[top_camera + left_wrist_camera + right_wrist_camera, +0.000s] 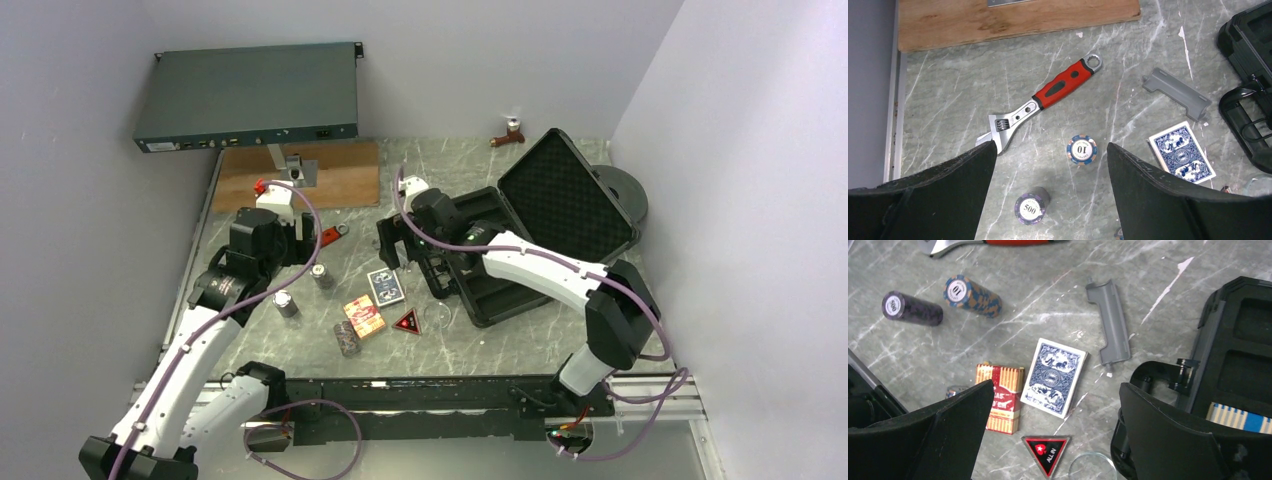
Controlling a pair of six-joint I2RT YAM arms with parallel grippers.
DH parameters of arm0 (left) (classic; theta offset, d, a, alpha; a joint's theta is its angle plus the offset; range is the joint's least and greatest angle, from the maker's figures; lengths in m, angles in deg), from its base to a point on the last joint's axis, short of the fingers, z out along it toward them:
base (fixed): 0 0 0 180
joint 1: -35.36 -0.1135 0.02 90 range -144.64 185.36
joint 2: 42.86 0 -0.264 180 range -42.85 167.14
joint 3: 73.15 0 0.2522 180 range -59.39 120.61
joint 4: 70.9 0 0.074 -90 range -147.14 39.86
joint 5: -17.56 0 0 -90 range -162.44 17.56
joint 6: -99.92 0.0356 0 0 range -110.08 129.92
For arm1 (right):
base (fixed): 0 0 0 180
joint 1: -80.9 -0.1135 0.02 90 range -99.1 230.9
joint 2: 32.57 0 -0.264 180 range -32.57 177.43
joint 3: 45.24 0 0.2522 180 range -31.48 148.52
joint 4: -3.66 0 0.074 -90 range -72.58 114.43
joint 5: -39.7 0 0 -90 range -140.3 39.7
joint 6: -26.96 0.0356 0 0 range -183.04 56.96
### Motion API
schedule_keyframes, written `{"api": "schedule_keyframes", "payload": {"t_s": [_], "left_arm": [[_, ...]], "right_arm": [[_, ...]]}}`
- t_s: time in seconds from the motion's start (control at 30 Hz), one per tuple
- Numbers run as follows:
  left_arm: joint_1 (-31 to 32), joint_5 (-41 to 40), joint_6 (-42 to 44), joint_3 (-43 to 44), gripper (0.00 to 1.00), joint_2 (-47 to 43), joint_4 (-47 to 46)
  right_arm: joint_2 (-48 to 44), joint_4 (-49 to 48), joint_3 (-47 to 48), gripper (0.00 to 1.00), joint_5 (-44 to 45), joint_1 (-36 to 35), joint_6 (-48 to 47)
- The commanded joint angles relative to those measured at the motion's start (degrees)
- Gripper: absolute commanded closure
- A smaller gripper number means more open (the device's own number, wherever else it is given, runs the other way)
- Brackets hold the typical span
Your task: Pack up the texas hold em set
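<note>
Cards and chips lie loose on the marbled table (500,350), to the left of the open black case (512,300), whose lid (565,195) is tilted back toward the far right corner. One slot of the case is seen to hold a row of blue-and-cream chips (1235,415).

A blue-backed deck (1054,376) is laid flat just off the case's left edge, with a red card box (1001,397) touching its left side and a triangular "ALL IN" marker (1046,452) nearer the arms. A clear disc (1093,470) is placed beside the marker, close to the case corner. A grey plastic strip (1109,322) is set between the deck and the case, apart from both.

Further left two chip stacks are stood on end — one marked 10 (1081,149), one marked 500 (1031,207) — with bare table around each. A third stack (347,338) is set near the card box; its face cannot be read.

The right gripper (1057,385) is held above the blue deck, fingers spread wide and nothing between them. The left gripper (1050,146) is likewise spread and empty over the two marked stacks.

A red-handled wrench (1043,102) is laid diagonally beyond them — short of the wooden board (1013,20) at the far edge.
</note>
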Motion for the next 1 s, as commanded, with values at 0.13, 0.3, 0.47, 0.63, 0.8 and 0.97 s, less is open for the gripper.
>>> {"api": "schedule_keyframes", "payload": {"t_s": [0.13, 0.3, 0.47, 0.63, 0.8, 0.97], "left_arm": [[0.15, -1.71, 0.52, 2.24, 0.12, -1.41, -0.51], [0.15, -1.19, 0.36, 2.74, 0.09, -1.39, 0.04], [0.15, -2.14, 0.40, 2.24, 0.04, -2.76, -0.36], [0.15, -1.49, 0.48, 2.43, 0.04, -3.17, -0.18], [0.10, -2.42, 0.53, 2.52, 0.06, -3.61, 0.05], [0.14, -1.64, 0.53, 2.72, 0.07, -3.93, -0.14]], "right_arm": [[4.94, 1.79, 2.71, 0.00, 3.63, -4.26, -1.73], [12.06, 10.22, 8.68, 0.06, 8.13, -4.71, 3.67], [13.00, 9.50, 7.30, 0.06, 7.44, -4.75, 6.54], [15.34, 10.40, 8.61, 0.05, 7.56, -5.18, 7.94], [17.43, 11.27, 9.96, 0.05, 7.94, -5.75, 8.85], [18.51, 10.96, 10.57, 0.05, 9.13, -5.93, 10.50]]}}
